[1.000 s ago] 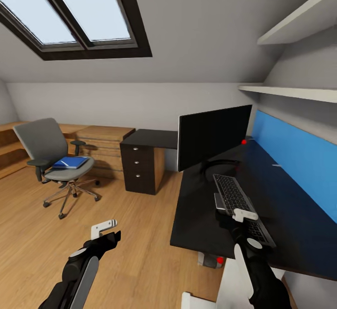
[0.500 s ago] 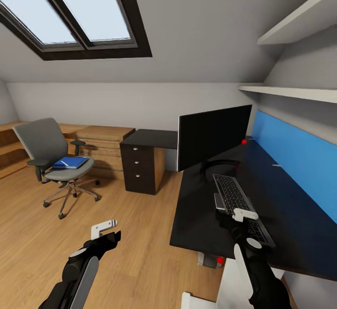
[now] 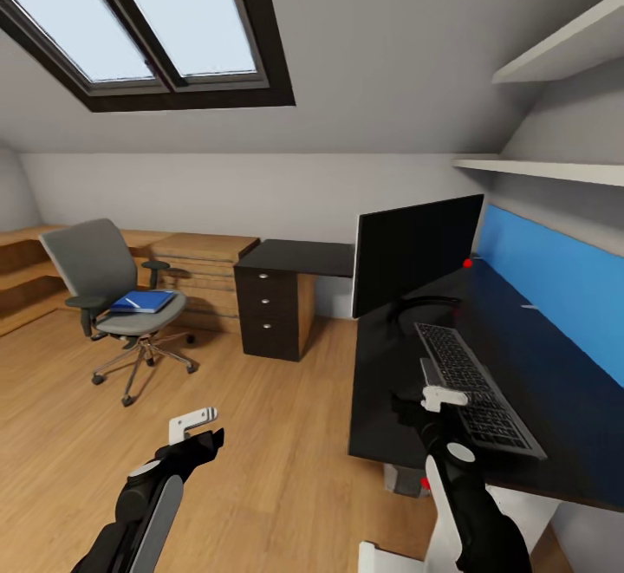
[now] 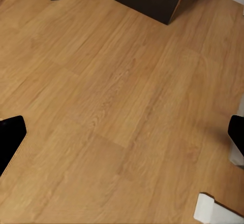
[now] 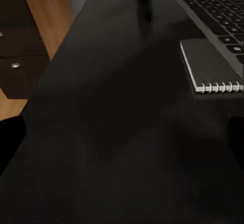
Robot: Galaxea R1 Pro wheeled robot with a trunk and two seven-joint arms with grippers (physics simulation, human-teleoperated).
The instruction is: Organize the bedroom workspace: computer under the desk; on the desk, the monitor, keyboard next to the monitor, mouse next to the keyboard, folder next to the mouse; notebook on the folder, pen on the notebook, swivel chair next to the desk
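Right wrist view reveals a spiral notebook (image 5: 211, 66) touching the keyboard (image 5: 216, 8); pincer wide.

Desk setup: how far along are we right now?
Done: monitor and keyboard sit on the desk, the keyboard in front. In hand: nothing; the right tool hovers open over the desk by the notebook. Left: the blue folder lies on the swivel chair, away from the desk.
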